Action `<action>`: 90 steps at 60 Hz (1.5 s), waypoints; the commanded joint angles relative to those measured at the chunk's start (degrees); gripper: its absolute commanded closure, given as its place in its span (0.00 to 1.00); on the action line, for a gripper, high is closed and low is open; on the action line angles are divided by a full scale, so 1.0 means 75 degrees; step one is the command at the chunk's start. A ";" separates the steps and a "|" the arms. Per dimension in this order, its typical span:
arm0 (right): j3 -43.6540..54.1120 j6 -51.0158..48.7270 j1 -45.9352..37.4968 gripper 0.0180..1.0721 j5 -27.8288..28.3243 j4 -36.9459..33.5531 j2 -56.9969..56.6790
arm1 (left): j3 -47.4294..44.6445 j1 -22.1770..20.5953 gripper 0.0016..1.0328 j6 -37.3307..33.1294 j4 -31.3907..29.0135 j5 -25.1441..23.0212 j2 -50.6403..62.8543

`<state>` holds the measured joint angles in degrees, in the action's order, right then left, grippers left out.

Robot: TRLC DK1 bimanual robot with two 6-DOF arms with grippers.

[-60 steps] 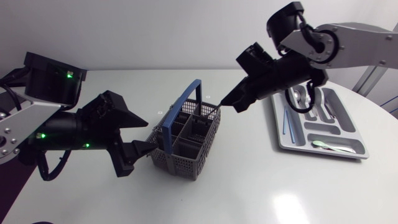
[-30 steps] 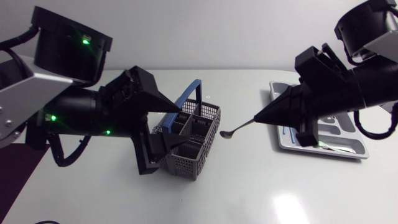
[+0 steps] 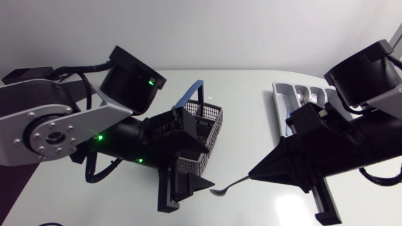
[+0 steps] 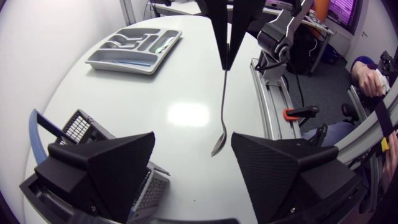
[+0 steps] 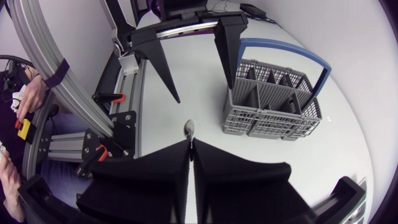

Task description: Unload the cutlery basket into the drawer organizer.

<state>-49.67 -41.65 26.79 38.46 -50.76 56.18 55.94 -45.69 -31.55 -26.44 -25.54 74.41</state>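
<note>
1. A white table [image 3: 257, 119] with a smooth, glossy top is filling most of the head view, its rounded edge curving away at the far right.
2. A soft patch of glare [image 3: 290, 207] is shining on the near side of the table.
3. In the left wrist view, the glare [image 4: 186, 114] is showing as a bright blotch on the middle of the table.

Basket [image 3: 211, 123] left of organizer [image 3: 300, 94]
</note>
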 commanded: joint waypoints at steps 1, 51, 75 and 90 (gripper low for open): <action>0.0130 -0.0095 0.0155 0.94 0.0134 0.0124 -0.0050 | 0.0111 -0.0119 0.17 -0.0129 -0.0190 -0.0298 0.0215; 0.0259 0.0432 0.0870 0.94 0.0322 0.0768 0.0185 | 0.0123 -0.0224 0.70 -0.0258 -0.0471 -0.1306 0.0801; 0.0435 0.0409 0.0765 0.94 0.0275 0.0874 0.0173 | 0.0123 -0.0201 0.85 -0.0246 -0.0471 -0.1306 0.0836; 0.0576 0.0444 0.0753 0.94 0.0240 0.0991 0.0185 | 0.0100 -0.0201 0.95 -0.0246 -0.0471 -0.1306 0.0836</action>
<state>-47.00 -39.03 32.77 40.25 -43.44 57.01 55.94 -47.07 -32.16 -29.58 -34.72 79.68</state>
